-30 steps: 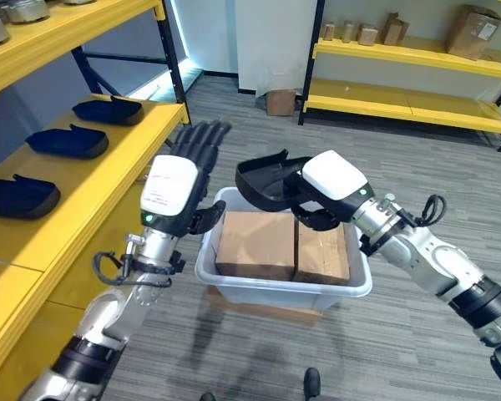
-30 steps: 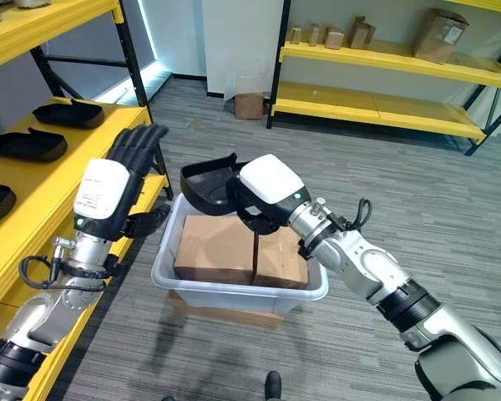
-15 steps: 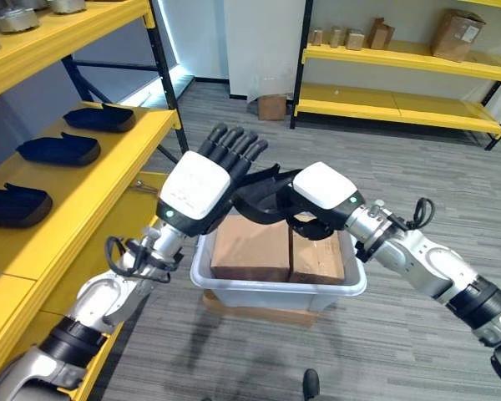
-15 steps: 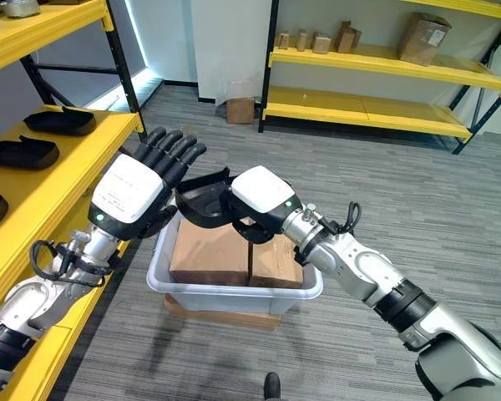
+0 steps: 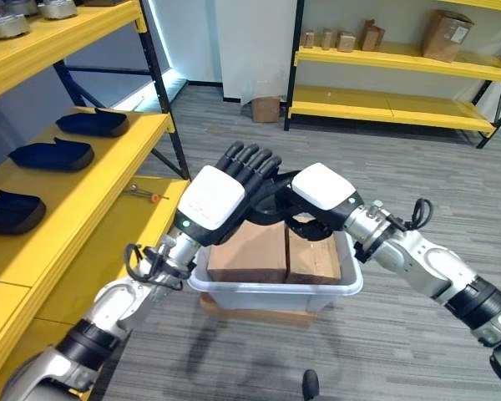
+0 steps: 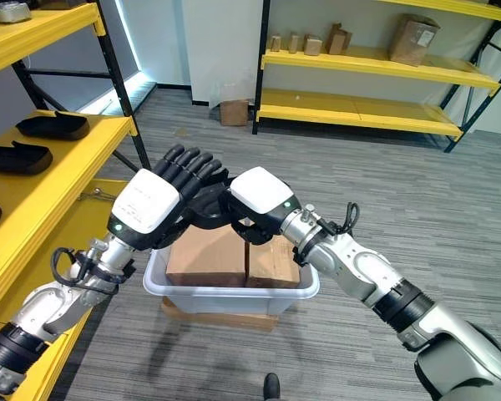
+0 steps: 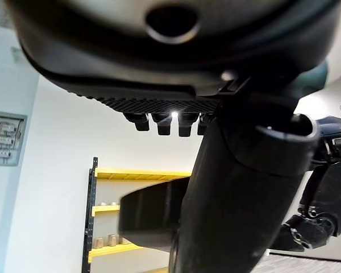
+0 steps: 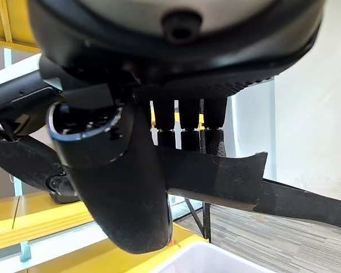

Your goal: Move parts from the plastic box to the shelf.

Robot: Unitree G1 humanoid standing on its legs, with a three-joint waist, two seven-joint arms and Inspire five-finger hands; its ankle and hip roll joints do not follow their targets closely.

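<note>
- The black part [image 6: 207, 203] hangs in the air above the plastic box [image 6: 230, 295], caught between my two hands at the box's shelf-side end.
- My right hand [image 6: 257, 200] grips it, thumb and fingers curled round its edge; the right wrist view shows the dark shell [image 8: 216, 176] pinched past the thumb.
- My left hand [image 5: 219, 200] reaches in from the shelf side with its fingers fairly straight, lying against the part's outer face. Its wrist view shows the part [image 7: 153, 219] between thumb and fingers, but I cannot tell for sure that the thumb has pressed onto it, so I count this hand as not yet gripping.
- The step in hand looks like a hand-over from right to left. To do it well, I should close the left thumb and fingers firmly on the rim before the right lets go, and keep the part level so the shell does not slip or twist.
- Below, two cardboard cartons [image 5: 249, 251] sit side by side in the box, so a dropped part would land on them.
- To my left the yellow shelf [image 5: 100, 200] carries three matching dark parts [image 5: 52, 154] in a row; the open stretch nearer me looks the likely landing place.
</note>
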